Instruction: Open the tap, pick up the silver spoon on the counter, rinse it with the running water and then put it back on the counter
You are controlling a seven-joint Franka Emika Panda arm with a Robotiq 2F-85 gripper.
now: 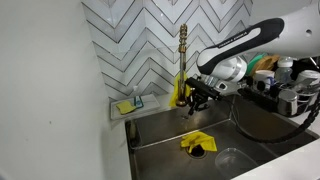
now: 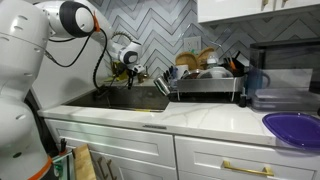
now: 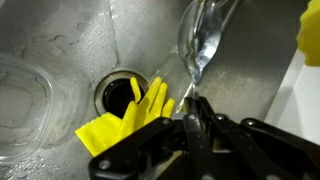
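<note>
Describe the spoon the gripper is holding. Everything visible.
The spoon is shiny silver metal, its mirror-bright bowl pointing away from the gripper, whose jaws are shut on its thin handle. In the wrist view it hangs over the wet steel sink, apart from the drain and yellow glove below. Only the jaws and running water touch it.

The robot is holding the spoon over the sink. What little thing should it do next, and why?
Probably move the spoon away from the tap. The gripper is shut on its handle, holding it above the sink near the drain, so picking up is done. I can see water running over it, so rinsing is already under way.
</note>
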